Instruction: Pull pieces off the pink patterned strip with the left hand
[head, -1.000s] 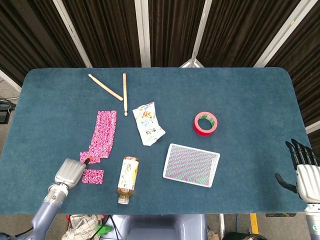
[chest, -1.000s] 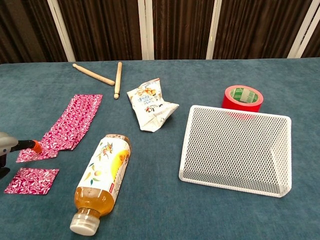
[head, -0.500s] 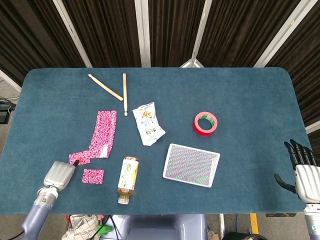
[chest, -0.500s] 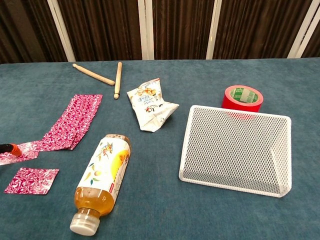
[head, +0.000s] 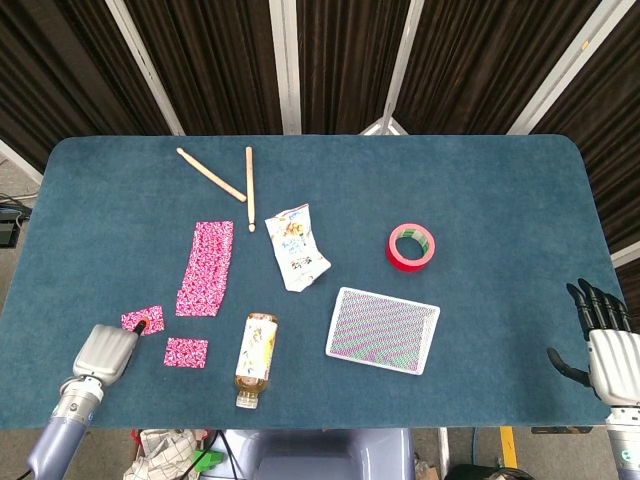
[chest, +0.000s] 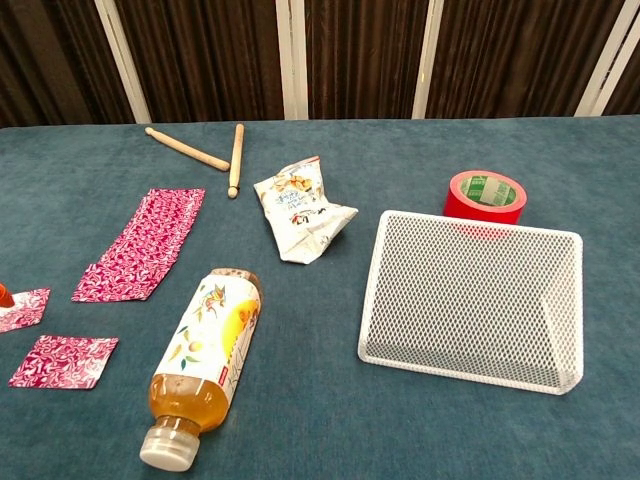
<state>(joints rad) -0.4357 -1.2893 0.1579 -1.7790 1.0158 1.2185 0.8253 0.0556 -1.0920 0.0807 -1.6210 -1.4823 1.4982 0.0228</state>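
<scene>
Lower left of the head view: my left hand (head: 103, 350) sits near the table's (head: 480, 200) front edge, its orange fingertip (head: 141, 325) on a small torn piece (head: 143, 319) of pink patterned material. I read it as a pinch on that piece, though the fingers underneath are hidden. In the chest view only the fingertip (chest: 4, 295) and the piece (chest: 22, 309) show at the left edge.

The pink patterned strip (head: 206, 267) lies flat in the left half of the frame, lengthwise toward the far edge, apart from the held piece. A second loose piece (head: 186, 352) lies just right of the hand, beside a bottle (head: 257, 359) lying on its side with its cap toward the front edge.

Upper left: two wooden drumsticks (head: 229, 178), angled toward each other. Centre: a crumpled snack bag (head: 296, 247). Right of it a red tape roll (head: 411, 246), and a white mesh tray (head: 383, 329) in front of that.

Lower right corner: my right hand (head: 602, 335) hovers above the table near its right edge, fingers spread apart, holding nothing.
</scene>
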